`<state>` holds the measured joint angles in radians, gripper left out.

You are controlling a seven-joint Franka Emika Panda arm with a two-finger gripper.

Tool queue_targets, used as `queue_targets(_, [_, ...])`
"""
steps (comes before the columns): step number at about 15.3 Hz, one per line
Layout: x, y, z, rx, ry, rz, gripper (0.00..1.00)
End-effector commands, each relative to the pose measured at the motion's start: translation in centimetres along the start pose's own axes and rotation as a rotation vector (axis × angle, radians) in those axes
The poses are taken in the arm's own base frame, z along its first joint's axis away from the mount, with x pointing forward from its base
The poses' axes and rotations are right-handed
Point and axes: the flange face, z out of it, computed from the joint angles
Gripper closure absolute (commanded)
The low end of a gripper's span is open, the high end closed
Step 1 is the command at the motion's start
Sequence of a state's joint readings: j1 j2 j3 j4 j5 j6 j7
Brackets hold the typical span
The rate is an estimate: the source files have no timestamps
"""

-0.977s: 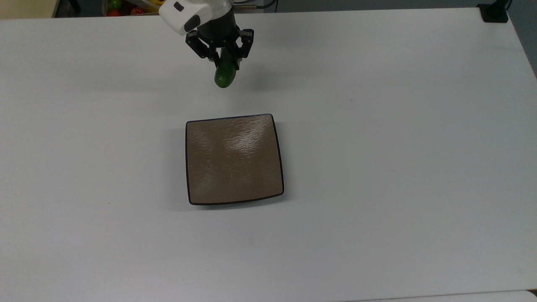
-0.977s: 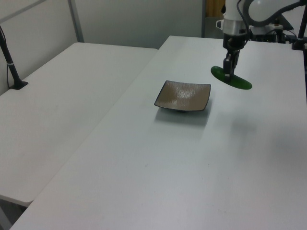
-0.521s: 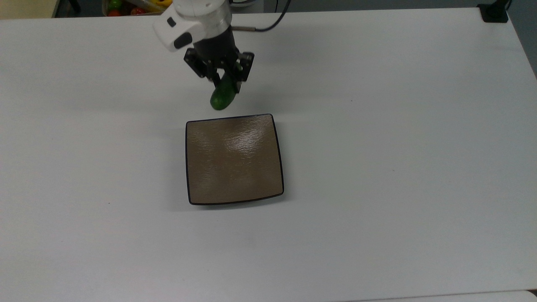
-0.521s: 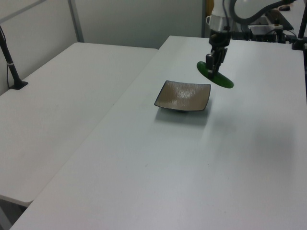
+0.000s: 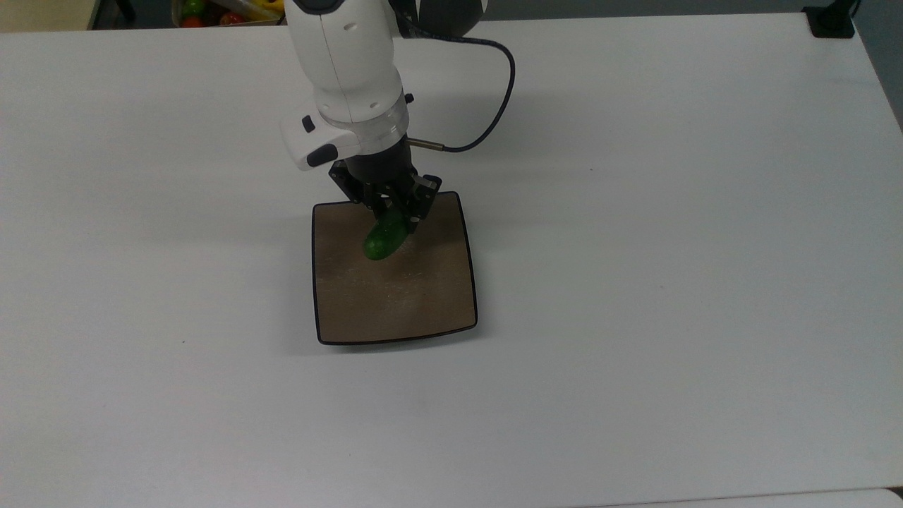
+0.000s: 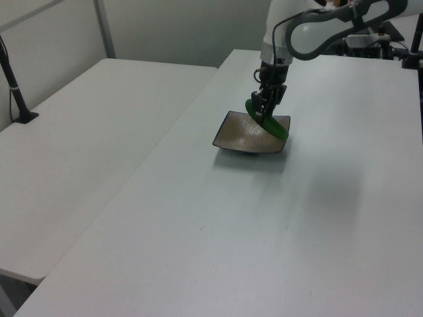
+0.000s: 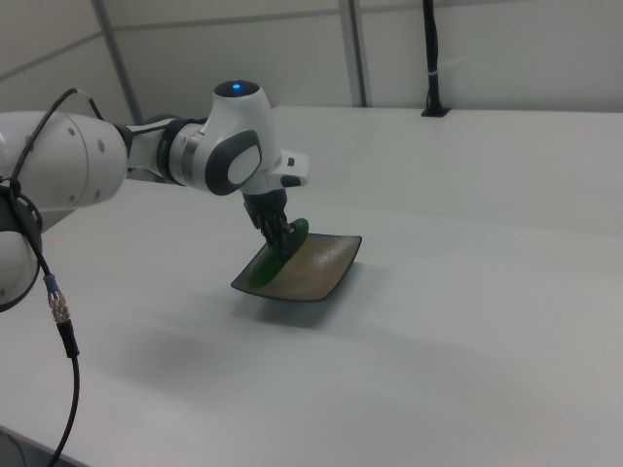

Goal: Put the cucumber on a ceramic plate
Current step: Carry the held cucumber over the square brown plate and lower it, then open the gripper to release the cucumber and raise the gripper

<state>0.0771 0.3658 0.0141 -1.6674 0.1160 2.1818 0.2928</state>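
My tool [image 5: 390,212] is clamped on the cucumber [image 5: 383,238], held above the plate [image 5: 395,296] near its far edge in the top view; its long axis tilts up toward the plate's centre.

We see a white table [image 5: 670,282], a second white table [image 6: 79,165] beside it, pale walls [image 7: 506,49], a black post [image 7: 429,58], a crate of colourful produce [image 5: 211,10].

The gripper [image 7: 276,236] clamps the cucumber [image 7: 275,256], which slants down over the near-left part of the ceramic plate [image 7: 316,270] on the white desk [image 7: 467,321].
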Motion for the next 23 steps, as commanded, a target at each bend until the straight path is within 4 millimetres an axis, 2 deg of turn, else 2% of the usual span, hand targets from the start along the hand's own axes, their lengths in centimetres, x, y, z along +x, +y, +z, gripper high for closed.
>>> queue_targets(1, [0.0, -1.4, -0.2, -0.043, 0.023, -0.024, 0.0])
queue_targets(5, [0.0, -1.2, -0.6, -0.041, 0.023, -0.016, 0.0])
queue_targets(10, [-0.9, -0.9, -2.6, -0.047, 0.001, -0.021, 0.0])
queue_targets(13, [-2.6, -0.4, -6.1, -0.067, -0.043, -0.054, 0.0])
queue_targets(16, [-4.9, 1.2, -10.8, -0.08, -0.092, -0.141, 0.0])
queue_targets(18, [-6.2, 1.6, -13.5, -0.081, -0.094, -0.164, 0.0])
queue_targets(21, [-8.0, 1.9, -15.3, -0.095, -0.068, -0.178, 0.0])
queue_targets(23, [-8.9, 1.6, -15.7, -0.105, -0.069, -0.192, 0.0])
